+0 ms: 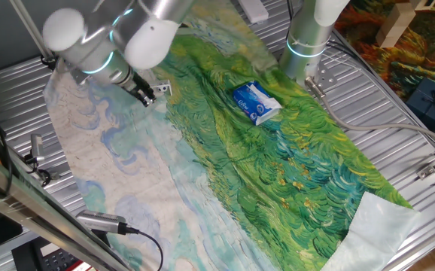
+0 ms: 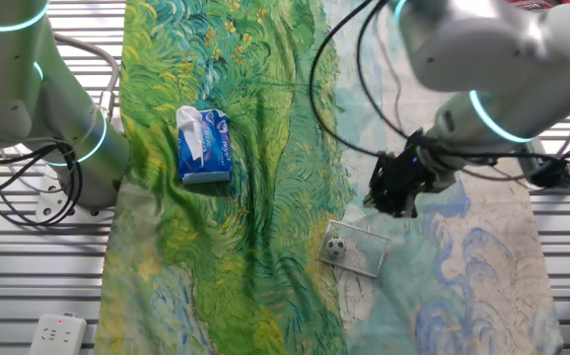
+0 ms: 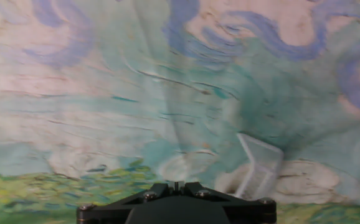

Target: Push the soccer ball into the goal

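Note:
The soccer ball (image 2: 335,248) is tiny, white with black patches. It sits within the outline of the goal (image 2: 356,250), a small white open frame lying on the painted cloth, at the frame's left end. My gripper (image 2: 384,200) is black, hangs just above and to the right of the goal, and is apart from it. In one fixed view the gripper (image 1: 148,98) is beside the goal (image 1: 162,89), and the ball is just visible. In the hand view the fingers (image 3: 177,186) are shut together and empty, with the goal (image 3: 259,165) ahead to the right. The ball does not show clearly there.
A blue-and-white packet (image 2: 203,146) lies on the green part of the cloth (image 2: 265,197), also in one fixed view (image 1: 255,102). A second arm's base (image 2: 58,128) stands at the table's side. A black cable and camera (image 1: 101,221) lie at the cloth's edge.

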`<state>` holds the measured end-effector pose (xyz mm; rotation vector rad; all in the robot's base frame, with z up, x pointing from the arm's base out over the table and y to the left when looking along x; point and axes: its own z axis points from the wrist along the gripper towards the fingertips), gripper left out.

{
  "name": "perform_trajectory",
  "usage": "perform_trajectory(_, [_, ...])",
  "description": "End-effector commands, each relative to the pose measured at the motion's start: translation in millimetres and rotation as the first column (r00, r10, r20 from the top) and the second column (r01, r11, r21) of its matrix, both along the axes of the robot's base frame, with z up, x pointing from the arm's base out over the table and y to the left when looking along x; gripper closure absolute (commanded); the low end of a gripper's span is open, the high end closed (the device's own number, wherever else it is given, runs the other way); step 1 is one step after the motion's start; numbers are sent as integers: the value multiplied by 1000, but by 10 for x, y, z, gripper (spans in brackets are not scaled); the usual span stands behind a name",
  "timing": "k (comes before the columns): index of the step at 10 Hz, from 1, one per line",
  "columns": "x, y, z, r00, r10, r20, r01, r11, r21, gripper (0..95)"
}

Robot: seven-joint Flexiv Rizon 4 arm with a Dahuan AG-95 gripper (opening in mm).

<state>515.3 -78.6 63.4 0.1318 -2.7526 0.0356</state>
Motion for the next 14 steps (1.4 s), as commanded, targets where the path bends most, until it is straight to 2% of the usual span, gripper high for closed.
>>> perform_trajectory(1, [21,171,-4,982,-176,71,176,984,8,950])
perform_trajectory(4, [-10,389,57,971,-227,80,227,974,-2,950])
perform_trajectory(6, [24,459,108,973,-216,79,217,976,2,950])
perform_trajectory(7, [28,463,110,975,-208,77,209,978,5,760])
perform_trajectory(9, [27,464,110,981,-179,82,179,984,7,760])
perform_trajectory(10, [29,462,106,980,-182,81,182,983,5,950])
perform_trajectory(14, [29,459,101,980,-182,82,182,983,3,950])
